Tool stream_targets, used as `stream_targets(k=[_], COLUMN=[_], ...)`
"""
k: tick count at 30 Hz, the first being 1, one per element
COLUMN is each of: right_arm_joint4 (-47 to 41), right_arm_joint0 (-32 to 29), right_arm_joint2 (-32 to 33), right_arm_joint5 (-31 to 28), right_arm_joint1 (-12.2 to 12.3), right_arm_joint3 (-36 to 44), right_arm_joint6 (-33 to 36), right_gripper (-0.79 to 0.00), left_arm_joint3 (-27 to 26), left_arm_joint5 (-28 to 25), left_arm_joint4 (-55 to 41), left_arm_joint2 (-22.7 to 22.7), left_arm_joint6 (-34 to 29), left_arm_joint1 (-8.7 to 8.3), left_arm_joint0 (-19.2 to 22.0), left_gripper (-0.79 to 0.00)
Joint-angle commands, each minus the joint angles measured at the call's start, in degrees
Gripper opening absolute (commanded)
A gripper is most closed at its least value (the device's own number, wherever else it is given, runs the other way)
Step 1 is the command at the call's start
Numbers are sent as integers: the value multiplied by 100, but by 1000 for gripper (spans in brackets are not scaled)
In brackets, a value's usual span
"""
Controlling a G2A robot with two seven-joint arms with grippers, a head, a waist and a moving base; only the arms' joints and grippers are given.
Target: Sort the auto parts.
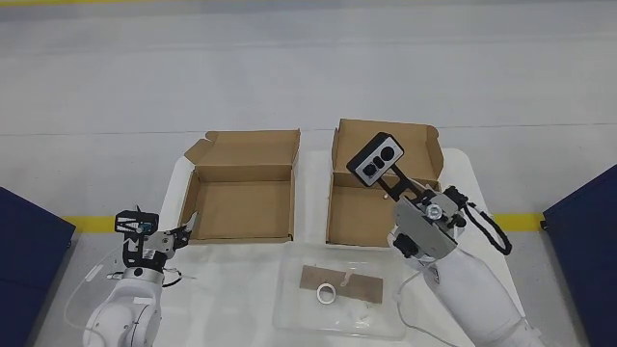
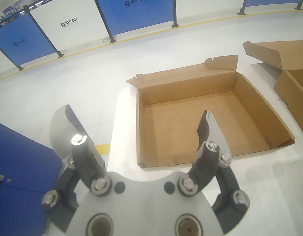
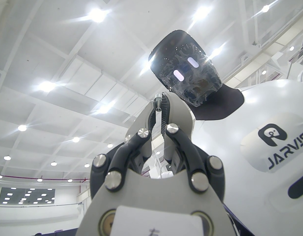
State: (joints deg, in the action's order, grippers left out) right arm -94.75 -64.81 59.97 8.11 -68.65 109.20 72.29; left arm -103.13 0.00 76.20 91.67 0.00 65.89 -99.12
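Judging by the layout, sorting is mid-carry. On the left, the left gripper [image 2: 136, 114] sits off the near-left corner of the left box [image 1: 241, 210], its fingers [image 2: 210, 133] spread wide and holding nothing. Near centre, a clear tray [image 1: 289, 316] on the surface [image 1: 241, 270] holds a ring [image 1: 327, 295]. On the right, the right gripper [image 3: 158, 104] has its fingers closed on a small silvery metal part [image 1: 376, 161], which is raised near the right box [image 1: 352, 222]. The next move likely calls for lowering the part into a box before letting go.

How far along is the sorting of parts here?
Done: nothing visible; the left box holds no parts. In hand: the right claw holds a small silvery metal part near the right box. Left: a ring and brown piece wait in the tray; left claw open.
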Motion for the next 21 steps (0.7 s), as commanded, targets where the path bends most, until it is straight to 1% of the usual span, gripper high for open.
stream_targets(k=[1, 4, 6, 10, 17, 21], right_arm_joint4=[-1, -1, 50, 426, 1307, 1876], right_arm_joint0=[0, 0, -44, -133, -439, -739], right_arm_joint2=[-1, -1, 30, 292, 1111, 1734], right_arm_joint5=[-1, -1, -11, 87, 461, 667], right_arm_joint1=[0, 0, -4, 24, 164, 271], right_arm_joint3=[0, 0, 92, 133, 232, 349], right_arm_joint6=[0, 0, -167, -335, -449, -457], right_gripper=[-785, -785, -785, -785, -785, -785], left_arm_joint3=[0, 0, 0, 0, 0, 0], left_arm_joint5=[0, 0, 0, 0, 0, 0], left_arm_joint4=[0, 0, 0, 0, 0, 0], left_arm_joint2=[0, 0, 0, 0, 0, 0], left_arm_joint6=[0, 0, 0, 0, 0, 0], left_arm_joint1=[0, 0, 0, 0, 0, 0], left_arm_joint0=[0, 0, 0, 0, 0, 0], left_gripper=[0, 0, 0, 0, 0, 0])
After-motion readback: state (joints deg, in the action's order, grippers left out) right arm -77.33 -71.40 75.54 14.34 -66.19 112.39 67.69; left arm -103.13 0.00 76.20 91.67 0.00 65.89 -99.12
